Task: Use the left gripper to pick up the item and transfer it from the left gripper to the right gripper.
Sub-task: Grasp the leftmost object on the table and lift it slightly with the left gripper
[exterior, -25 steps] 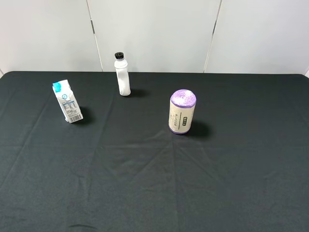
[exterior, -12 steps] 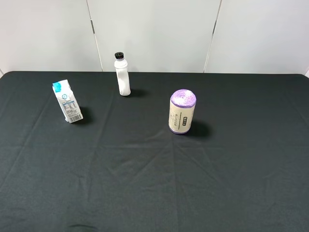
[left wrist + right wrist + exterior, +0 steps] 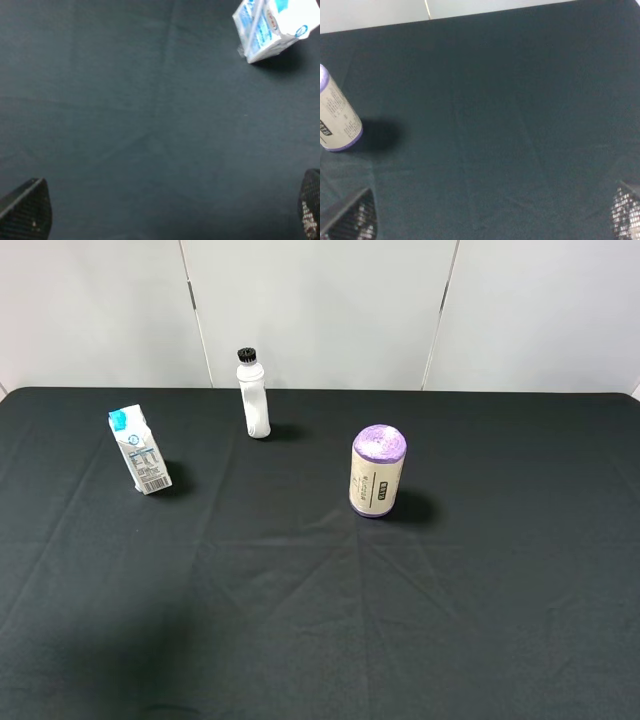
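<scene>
The item, a small white carton with teal-blue print and a barcode side [image 3: 140,449], stands upright at the left of the black table. It also shows in the left wrist view [image 3: 274,27], far from the fingertips. My left gripper [image 3: 170,210] is open and empty, with only its two fingertips [image 3: 27,207] showing above bare cloth. My right gripper [image 3: 495,215] is open and empty above bare cloth. Neither gripper shows in the exterior high view.
A white bottle with a black cap [image 3: 254,395] stands at the back of the table. A purple-topped roll [image 3: 377,471] stands near the middle and shows in the right wrist view [image 3: 335,120]. The black cloth [image 3: 320,620] has shallow creases.
A faint shadow has spread over the cloth at the lower left of the exterior high view. The carton, bottle and roll have not moved.
</scene>
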You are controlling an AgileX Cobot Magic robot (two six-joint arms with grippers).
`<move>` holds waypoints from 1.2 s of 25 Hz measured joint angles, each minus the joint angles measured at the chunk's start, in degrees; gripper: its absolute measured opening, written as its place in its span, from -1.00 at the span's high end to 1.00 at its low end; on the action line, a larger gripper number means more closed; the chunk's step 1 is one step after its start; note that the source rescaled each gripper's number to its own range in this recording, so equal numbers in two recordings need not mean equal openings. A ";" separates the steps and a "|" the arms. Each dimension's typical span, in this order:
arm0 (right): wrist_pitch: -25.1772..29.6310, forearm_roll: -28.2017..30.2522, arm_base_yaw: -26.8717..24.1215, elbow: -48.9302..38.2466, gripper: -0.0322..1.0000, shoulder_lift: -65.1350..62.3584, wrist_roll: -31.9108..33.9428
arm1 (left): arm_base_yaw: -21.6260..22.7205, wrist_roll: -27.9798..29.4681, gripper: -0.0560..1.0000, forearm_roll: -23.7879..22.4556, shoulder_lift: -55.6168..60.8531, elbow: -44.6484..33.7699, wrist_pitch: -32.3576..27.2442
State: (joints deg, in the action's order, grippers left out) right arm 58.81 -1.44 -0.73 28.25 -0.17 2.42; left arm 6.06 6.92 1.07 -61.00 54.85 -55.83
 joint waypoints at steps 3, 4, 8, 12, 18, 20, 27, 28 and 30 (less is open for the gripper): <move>0.00 0.00 0.00 0.00 -1.00 0.00 0.00 | -0.36 1.50 -1.00 1.88 -6.17 0.80 1.93; 0.00 0.00 0.00 0.00 -1.00 0.00 0.00 | -0.86 2.37 -1.00 1.93 -8.08 0.80 2.85; 0.00 0.00 0.00 0.00 -1.00 0.00 0.00 | -4.19 6.04 -1.00 2.10 -14.47 1.03 6.72; 0.00 0.00 0.00 0.00 -1.00 0.00 0.00 | -8.38 10.32 -1.00 1.47 -19.78 3.16 9.26; 0.00 0.00 0.00 0.00 -1.00 0.00 0.00 | -14.37 19.82 -0.98 -4.24 -26.69 7.62 9.63; 0.00 0.00 0.00 0.00 -1.00 0.00 0.00 | -15.57 22.06 -0.98 -5.12 -28.86 9.18 9.68; 0.00 0.00 0.00 0.00 -1.00 0.00 0.00 | -16.80 26.48 -0.94 -5.69 -35.72 14.59 9.80; 0.00 0.00 0.00 0.00 -1.00 0.00 0.00 | -16.91 27.13 -0.93 -5.69 -36.57 15.28 9.80; 0.00 0.00 0.00 0.00 -1.00 0.00 0.00 | -16.91 28.31 -0.92 -5.76 -38.17 16.61 9.75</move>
State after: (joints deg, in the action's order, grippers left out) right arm 58.81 -1.44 -0.73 28.25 -0.17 2.42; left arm -10.84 35.23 -4.69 -99.17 71.46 -46.08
